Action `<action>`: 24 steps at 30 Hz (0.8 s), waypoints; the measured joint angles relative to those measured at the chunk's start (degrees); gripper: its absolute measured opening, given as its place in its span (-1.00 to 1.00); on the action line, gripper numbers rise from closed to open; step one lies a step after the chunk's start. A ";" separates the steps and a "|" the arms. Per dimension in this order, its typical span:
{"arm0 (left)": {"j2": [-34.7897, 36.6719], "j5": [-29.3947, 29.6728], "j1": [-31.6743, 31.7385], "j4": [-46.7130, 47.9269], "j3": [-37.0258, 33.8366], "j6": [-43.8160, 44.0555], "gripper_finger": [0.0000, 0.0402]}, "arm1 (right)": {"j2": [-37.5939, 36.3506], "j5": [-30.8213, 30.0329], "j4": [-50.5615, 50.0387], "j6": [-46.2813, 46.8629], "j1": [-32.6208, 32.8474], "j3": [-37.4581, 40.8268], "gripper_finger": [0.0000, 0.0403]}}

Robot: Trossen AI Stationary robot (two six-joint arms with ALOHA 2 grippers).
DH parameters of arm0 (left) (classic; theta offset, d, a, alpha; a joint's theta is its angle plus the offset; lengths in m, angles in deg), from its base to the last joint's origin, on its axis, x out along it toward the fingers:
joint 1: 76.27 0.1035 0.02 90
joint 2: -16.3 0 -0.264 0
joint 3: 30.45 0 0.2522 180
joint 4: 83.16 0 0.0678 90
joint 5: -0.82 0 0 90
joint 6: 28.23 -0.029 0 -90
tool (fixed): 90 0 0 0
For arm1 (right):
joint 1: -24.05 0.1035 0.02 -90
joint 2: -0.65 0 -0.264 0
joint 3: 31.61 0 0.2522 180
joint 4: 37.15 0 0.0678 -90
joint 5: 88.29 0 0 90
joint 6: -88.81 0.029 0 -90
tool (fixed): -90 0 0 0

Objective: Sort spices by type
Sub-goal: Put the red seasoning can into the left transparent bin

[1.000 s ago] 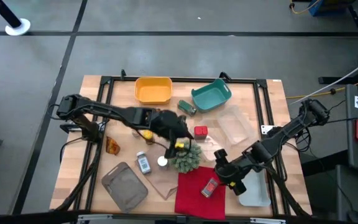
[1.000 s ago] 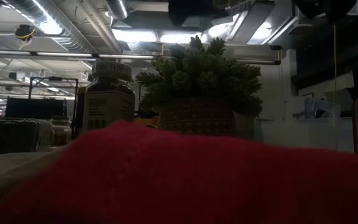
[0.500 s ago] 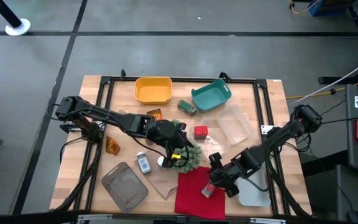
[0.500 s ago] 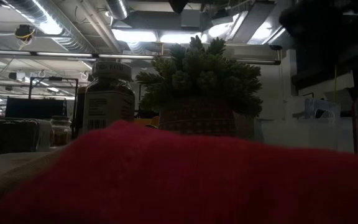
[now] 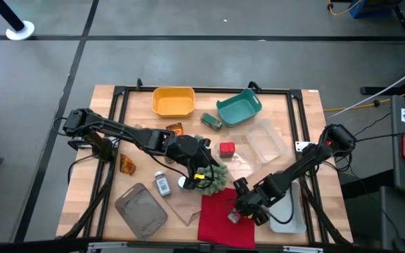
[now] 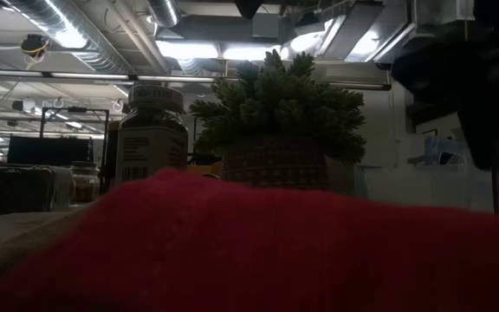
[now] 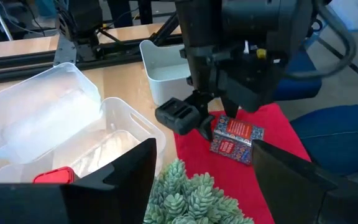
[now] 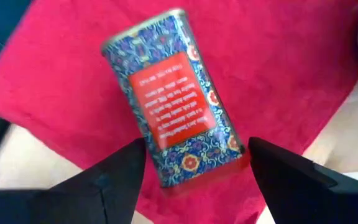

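Wooden table (image 5: 104, 204), item: blue tin (image 8: 176, 93), flat on red cloth (image 5: 213, 218) at five o'clock; right gripper (image 8: 191, 171) wide above it; you lower and close next; left gripper (image 7: 201, 171) wide

Flat rectangular tin (image 8: 173, 93), blue floral pattern with red label, lies tilted at frame centre on red cloth (image 8: 278, 56). Right gripper (image 8: 194, 171) fingers spread wide, flanking tin's lower end.
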 joint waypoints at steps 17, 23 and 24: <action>-0.02 -0.02 0.00 0.00 0.00 0.02 0.23 | 1.40 -0.09 -0.03 -0.46 -0.02 -0.04 0.14; -0.02 -0.02 0.00 0.00 0.00 0.02 0.23 | 1.40 -0.04 -0.12 -0.48 -0.02 -0.15 0.08; -0.02 -0.02 0.00 0.00 0.00 0.02 0.23 | 1.40 -0.04 -0.36 -0.48 -0.02 -0.39 0.08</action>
